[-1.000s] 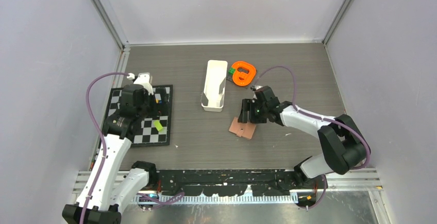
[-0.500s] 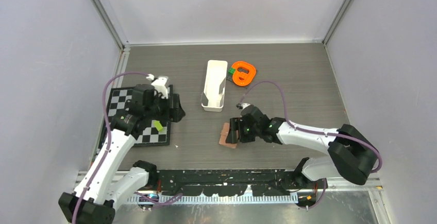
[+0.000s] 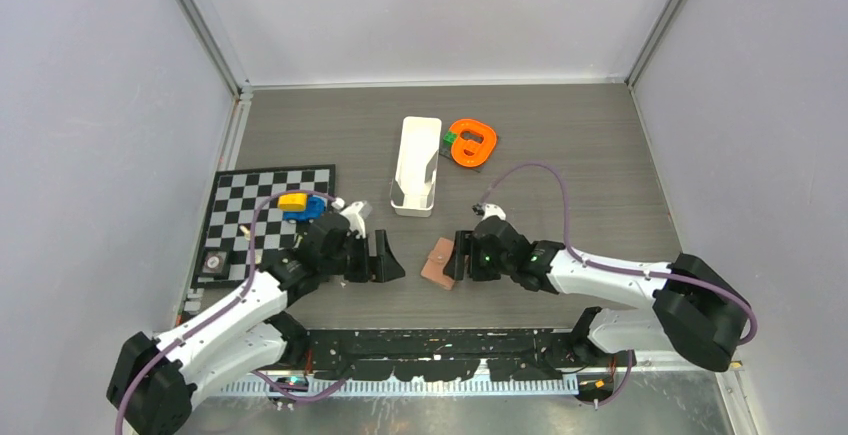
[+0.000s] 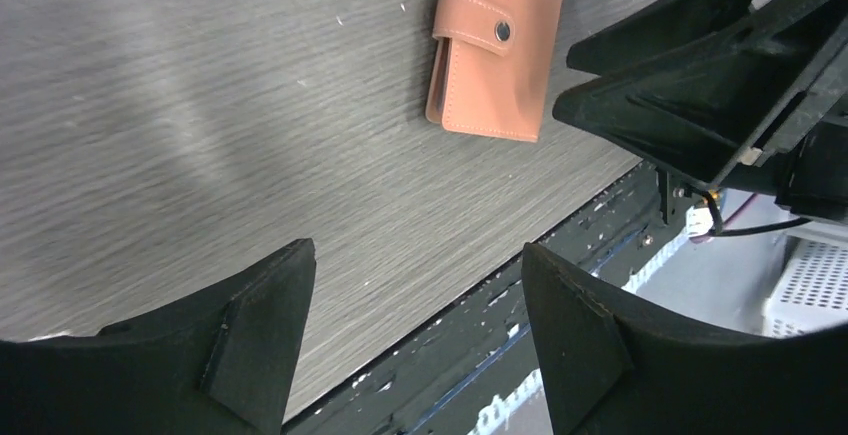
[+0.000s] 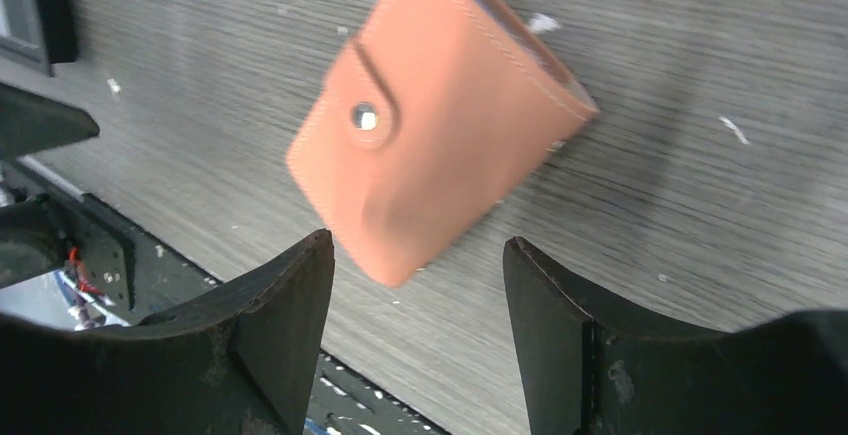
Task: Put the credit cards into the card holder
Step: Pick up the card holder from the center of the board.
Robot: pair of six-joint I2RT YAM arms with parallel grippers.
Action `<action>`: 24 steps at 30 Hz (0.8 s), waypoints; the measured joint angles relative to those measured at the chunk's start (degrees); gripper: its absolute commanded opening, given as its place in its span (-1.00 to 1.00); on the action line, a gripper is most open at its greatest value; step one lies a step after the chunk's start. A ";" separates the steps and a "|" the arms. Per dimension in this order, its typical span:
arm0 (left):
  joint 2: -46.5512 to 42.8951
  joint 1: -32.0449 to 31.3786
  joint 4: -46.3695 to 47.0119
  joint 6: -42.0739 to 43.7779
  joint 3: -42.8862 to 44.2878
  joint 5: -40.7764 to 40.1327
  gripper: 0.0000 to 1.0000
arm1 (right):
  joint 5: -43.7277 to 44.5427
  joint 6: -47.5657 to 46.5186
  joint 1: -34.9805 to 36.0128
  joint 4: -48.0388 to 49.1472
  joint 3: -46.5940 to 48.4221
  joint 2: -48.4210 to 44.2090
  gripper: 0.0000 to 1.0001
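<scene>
Card holder (image 3: 438,263), judged light, pliant and best pinched edgewise, is flanked by the spread, empty left gripper (image 3: 390,261) and right gripper (image 3: 458,258).

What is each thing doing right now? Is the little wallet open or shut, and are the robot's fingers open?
card holder: folded shut, snap fastened, lying flat.
left gripper: fingers open, holding nothing.
right gripper: fingers open, right by the card holder, not clamping it.
white tray: open side up, nothing seen inside.
</scene>
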 measured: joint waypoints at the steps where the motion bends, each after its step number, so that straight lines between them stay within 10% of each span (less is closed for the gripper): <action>1: 0.35 -1.07 2.62 -2.27 -1.90 -0.02 0.54 | -0.09 0.42 -0.52 0.70 -1.01 0.00 0.35; 10: 14.01 -6.23 21.22 -8.52 -4.24 -1.03 0.53 | -3.30 7.85 -6.69 9.86 -8.26 -0.50 0.33; 24: 32.02 -12.48 34.82 -7.67 -0.15 -2.64 -0.04 | -3.89 20.50 -8.90 30.01 -12.41 7.43 0.24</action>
